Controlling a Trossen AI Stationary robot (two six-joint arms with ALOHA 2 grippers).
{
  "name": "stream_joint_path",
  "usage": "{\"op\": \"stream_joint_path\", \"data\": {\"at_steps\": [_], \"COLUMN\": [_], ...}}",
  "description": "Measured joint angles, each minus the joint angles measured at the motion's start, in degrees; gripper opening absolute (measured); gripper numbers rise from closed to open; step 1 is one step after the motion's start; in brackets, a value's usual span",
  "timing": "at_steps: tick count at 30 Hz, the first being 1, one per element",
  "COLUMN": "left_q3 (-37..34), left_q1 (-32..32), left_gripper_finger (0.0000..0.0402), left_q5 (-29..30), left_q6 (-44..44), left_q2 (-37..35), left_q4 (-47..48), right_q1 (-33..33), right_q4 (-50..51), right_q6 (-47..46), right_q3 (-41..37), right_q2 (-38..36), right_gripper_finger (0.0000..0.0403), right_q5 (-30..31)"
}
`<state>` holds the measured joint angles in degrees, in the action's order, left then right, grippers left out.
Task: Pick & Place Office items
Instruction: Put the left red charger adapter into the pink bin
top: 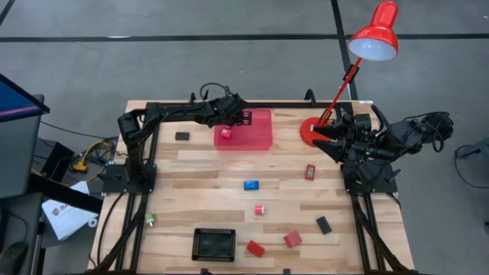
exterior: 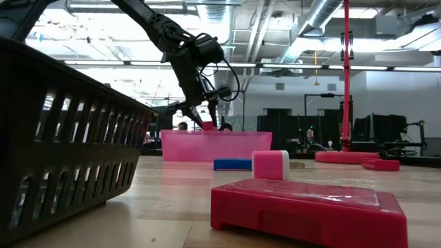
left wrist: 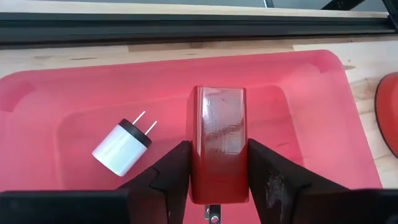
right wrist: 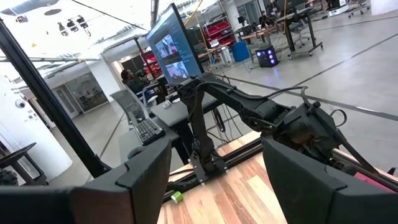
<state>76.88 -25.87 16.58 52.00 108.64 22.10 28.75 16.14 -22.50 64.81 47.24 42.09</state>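
My left gripper (left wrist: 217, 168) reaches over the flat red tray (top: 258, 121) at the table's far side and is shut on a red block (left wrist: 217, 124), also seen as the red block (top: 225, 135) from above. A white plug piece (left wrist: 122, 148) lies on the tray floor beside it. On the bare table lie a blue block (top: 250, 185), two red blocks (top: 255, 248) (top: 293, 240), two black rectangles (top: 182, 136) (top: 324, 224), red-and-white pieces (top: 310, 172) (top: 260, 210) and a green bit (top: 150, 220). My right gripper (right wrist: 214, 162) waits open at the right edge near the lamp base. My left gripper pinches the red block between its two fingers (left wrist: 177, 171), one on each long side (left wrist: 198, 155) near the block's gripper-side end. The fingers slant down from above and lie along the block. The block points down over the tray; whether its end touches the tray floor I cannot tell.
A red desk lamp stands with its base (top: 312, 131) at the far right, close to the right arm. A black basket (top: 213, 244) sits at the near edge and fills the low view's left as the basket wall (exterior: 62, 138). Open wood lies mid-table.
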Motion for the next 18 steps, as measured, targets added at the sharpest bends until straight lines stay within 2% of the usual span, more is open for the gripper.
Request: {"op": "stream_joint_path", "data": {"at_steps": [8, 18], "left_q3": [-0.02, -0.04], "left_q1": [0.0, 0.0], "left_gripper_finger": [0.0127, 0.0157], "left_q5": [0.0, -0.5], "left_q6": [0.79, 0.79], "left_q2": [0.0, 0.0], "left_q4": [-1.62, -2.2], "right_q1": [-0.04, -0.04], "right_q4": [0.0, 0.0], "right_q6": [0.0, 0.0], "right_q3": [0.01, 0.01], "right_q2": [0.0, 0.0], "right_gripper_finger": [0.0249, 0.0249], "right_q5": [0.0, 0.0]}}
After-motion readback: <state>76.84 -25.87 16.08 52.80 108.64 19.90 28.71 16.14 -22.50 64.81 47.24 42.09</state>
